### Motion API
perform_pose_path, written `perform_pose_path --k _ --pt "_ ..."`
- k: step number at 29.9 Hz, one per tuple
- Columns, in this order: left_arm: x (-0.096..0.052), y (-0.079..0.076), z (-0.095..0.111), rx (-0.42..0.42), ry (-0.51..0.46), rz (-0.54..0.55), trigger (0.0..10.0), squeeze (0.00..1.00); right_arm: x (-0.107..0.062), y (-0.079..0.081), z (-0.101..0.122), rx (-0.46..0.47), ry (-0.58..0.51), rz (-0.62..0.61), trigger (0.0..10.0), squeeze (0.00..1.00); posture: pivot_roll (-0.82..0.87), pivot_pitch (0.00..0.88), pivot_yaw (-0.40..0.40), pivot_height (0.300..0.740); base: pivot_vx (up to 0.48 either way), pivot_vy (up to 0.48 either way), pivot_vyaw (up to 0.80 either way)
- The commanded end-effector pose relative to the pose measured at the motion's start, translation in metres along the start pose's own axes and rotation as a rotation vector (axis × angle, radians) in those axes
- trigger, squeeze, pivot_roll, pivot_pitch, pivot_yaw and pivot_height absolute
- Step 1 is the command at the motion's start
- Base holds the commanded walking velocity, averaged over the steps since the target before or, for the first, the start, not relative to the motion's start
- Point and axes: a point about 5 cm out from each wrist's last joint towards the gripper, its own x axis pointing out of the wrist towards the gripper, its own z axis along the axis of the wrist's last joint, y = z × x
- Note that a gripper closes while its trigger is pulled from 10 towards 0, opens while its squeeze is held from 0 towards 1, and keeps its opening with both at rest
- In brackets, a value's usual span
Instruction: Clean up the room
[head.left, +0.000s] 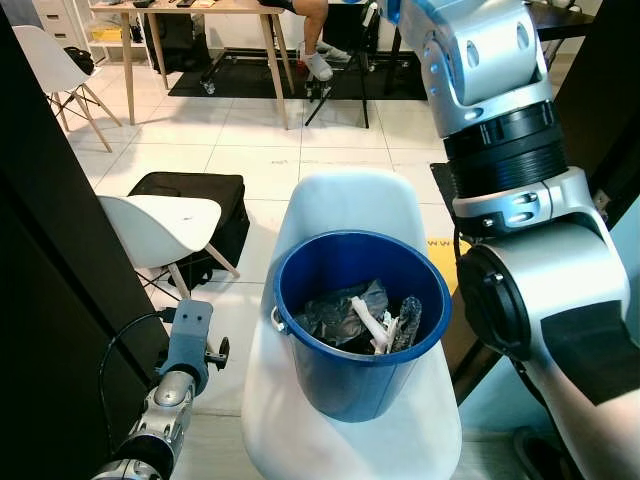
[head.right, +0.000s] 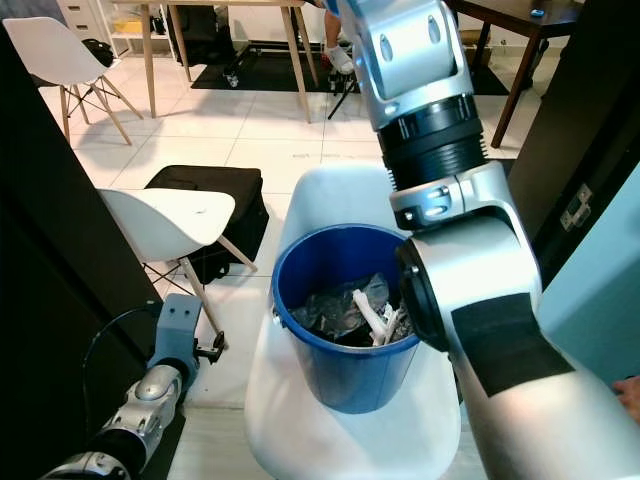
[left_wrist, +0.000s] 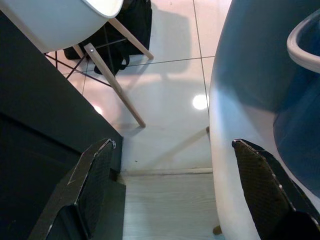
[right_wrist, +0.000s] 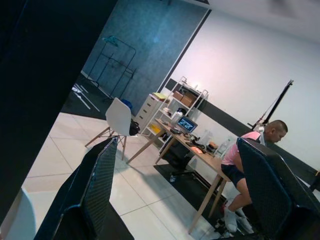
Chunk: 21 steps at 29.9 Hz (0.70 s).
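A blue bucket (head.left: 362, 330) stands on the seat of a white chair (head.left: 345, 205) right before me. Crumpled grey plastic (head.left: 340, 312) and some white and dark scraps (head.left: 385, 328) lie inside it. My left arm (head.left: 175, 385) hangs low to the left of the chair; its gripper (left_wrist: 172, 190) is open, with the floor between its fingers (left_wrist: 97, 180) and the chair's edge (left_wrist: 235, 150) beside it. My right arm (head.left: 500, 130) is raised high above the bucket, and its gripper (right_wrist: 175, 185) is open, pointing across the room with nothing held.
A second white chair (head.left: 160, 228) and a black bag (head.left: 195, 195) stand on the tiled floor to the left. A dark wall (head.left: 50, 250) runs along my left side. A person (right_wrist: 247, 155) sits at a wooden desk (head.left: 200, 10) at the far end.
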Motion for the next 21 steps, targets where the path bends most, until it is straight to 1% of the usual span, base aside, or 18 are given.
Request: perform_pose_path --k 1,3,4,5,6,7,8,9,10,11,12,13,14,15,16,17,19,21 --pt "-0.001 0.0 -0.004 0.007 0.02 -0.001 10.0 0.0 -0.001 -0.001 0.004 -0.005 -0.011 0.001 10.0 0.0 -0.06 0.091 -0.005 0.74 0.0 0.0 0.0" --pt "-0.001 0.0 -0.004 0.005 0.019 0.0 10.0 0.0 -0.001 -0.001 0.004 -0.008 -0.009 0.001 10.0 0.0 -0.06 0.091 -0.005 0.74 0.0 0.0 0.0" --pt "-0.001 -0.001 -0.004 0.002 0.02 -0.001 10.0 0.0 0.001 0.003 -0.001 -0.011 0.006 0.003 10.0 0.0 -0.06 0.085 -0.014 0.74 0.0 0.0 0.0" --pt "-0.001 -0.001 -0.004 0.002 0.02 -0.001 10.0 0.0 0.001 0.003 -0.001 -0.011 0.006 0.003 10.0 0.0 -0.06 0.085 -0.014 0.74 0.0 0.0 0.0" --pt "-0.002 -0.002 -0.005 0.003 0.022 -0.002 10.0 0.0 0.0 0.004 -0.012 0.008 0.032 -0.004 10.0 0.0 -0.06 0.083 -0.015 0.74 0.0 0.0 0.0" --pt "-0.002 -0.002 -0.005 0.003 0.022 -0.002 10.0 0.0 0.0 0.004 -0.012 0.008 0.032 -0.004 10.0 0.0 -0.06 0.083 -0.015 0.74 0.0 0.0 0.0" --pt "-0.002 -0.002 -0.006 0.002 0.024 -0.002 10.0 0.0 -0.002 0.004 -0.021 0.025 0.054 -0.01 10.0 0.0 -0.05 0.08 -0.015 0.74 0.0 0.0 0.0" --pt "-0.003 -0.002 -0.007 -0.002 0.027 0.001 10.0 0.0 -0.006 0.004 -0.037 0.057 0.09 -0.025 10.0 0.0 -0.05 0.077 -0.008 0.74 0.0 0.0 0.0" --pt "-0.003 -0.002 -0.008 -0.006 0.03 0.003 10.0 0.0 -0.009 0.004 -0.047 0.077 0.115 -0.036 10.0 0.0 -0.05 0.077 -0.008 0.74 0.0 0.0 0.0" --pt "-0.003 -0.002 -0.008 -0.006 0.03 0.003 10.0 0.0 -0.009 0.004 -0.047 0.077 0.115 -0.036 10.0 0.0 -0.05 0.077 -0.008 0.74 0.0 0.0 0.0" --pt "-0.004 -0.001 -0.01 -0.008 0.036 0.007 10.0 0.0 -0.014 0.005 -0.062 0.138 0.141 -0.05 10.0 0.0 -0.04 0.074 -0.008 0.74 0.0 0.0 0.0" --pt "-0.004 0.0 -0.011 -0.009 0.041 0.009 10.0 0.0 -0.018 0.006 -0.072 0.179 0.156 -0.058 10.0 0.0 -0.04 0.074 -0.008 0.74 0.0 0.0 0.0" --pt "-0.005 0.0 -0.014 -0.008 0.048 0.011 10.0 0.0 -0.024 0.009 -0.084 0.221 0.149 -0.064 10.0 0.0 -0.04 0.066 -0.009 0.74 0.0 0.0 0.0" --pt "-0.005 0.0 -0.014 -0.008 0.048 0.011 10.0 0.0 -0.024 0.009 -0.084 0.221 0.149 -0.064 10.0 0.0 -0.04 0.066 -0.009 0.74 0.0 0.0 0.0" --pt "-0.006 0.001 -0.015 -0.007 0.054 0.013 10.0 0.0 -0.029 0.012 -0.093 0.26 0.142 -0.069 10.0 0.0 -0.04 0.064 -0.01 0.74 0.0 0.0 0.0" --pt "-0.006 0.001 -0.015 -0.007 0.054 0.013 10.0 0.0 -0.029 0.012 -0.093 0.26 0.142 -0.069 10.0 0.0 -0.04 0.064 -0.01 0.74 0.0 0.0 0.0" --pt "-0.008 0.005 -0.021 -0.008 0.075 0.032 10.0 0.0 -0.053 0.03 -0.132 0.446 0.142 -0.071 10.0 0.0 -0.02 0.045 -0.014 0.74 0.0 0.0 0.0" --pt "-0.008 0.005 -0.021 -0.008 0.075 0.032 10.0 0.0 -0.053 0.03 -0.132 0.446 0.142 -0.071 10.0 0.0 -0.02 0.045 -0.014 0.74 0.0 0.0 0.0"
